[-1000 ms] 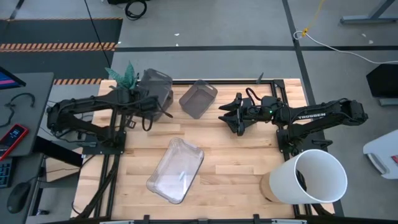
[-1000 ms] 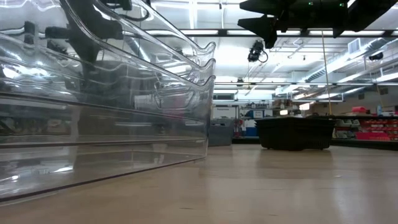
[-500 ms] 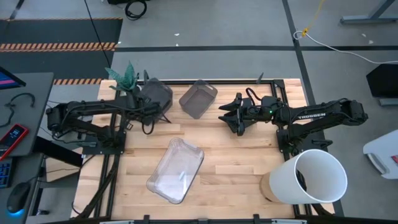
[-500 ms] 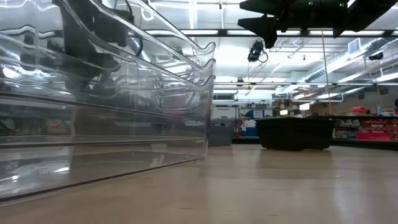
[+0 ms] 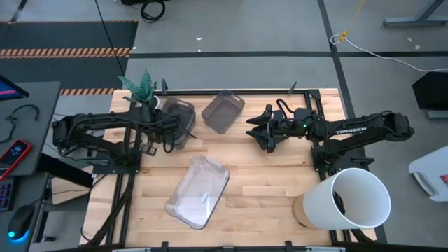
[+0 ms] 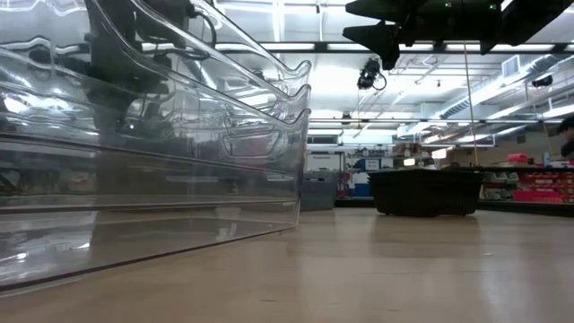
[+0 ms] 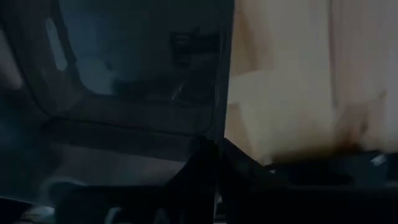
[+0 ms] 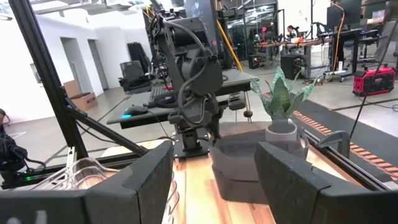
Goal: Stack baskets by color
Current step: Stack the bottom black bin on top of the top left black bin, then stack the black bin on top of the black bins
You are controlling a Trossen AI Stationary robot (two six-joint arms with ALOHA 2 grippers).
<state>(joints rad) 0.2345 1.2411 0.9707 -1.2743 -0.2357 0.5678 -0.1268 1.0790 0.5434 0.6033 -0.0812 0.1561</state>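
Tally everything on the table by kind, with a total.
Clear baskets: 3, nested in one stack
Grey baskets: 2 seen apart, the second beside the plant
White bucket: 1
Potted plant: 1
Total: 7

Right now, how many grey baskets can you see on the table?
2: one held in the left arm's shut jaws beside the plant, one lying free mid-table at the far edge. More may be nested, unseen.

Tabletop: pale wood planks, matt, smooth. Clear basket stack at 6 o'clock: glossy transparent plastic. Smoky grey baskets at 12: translucent plastic. White bucket: smooth matt plastic. Table frame: black metal.
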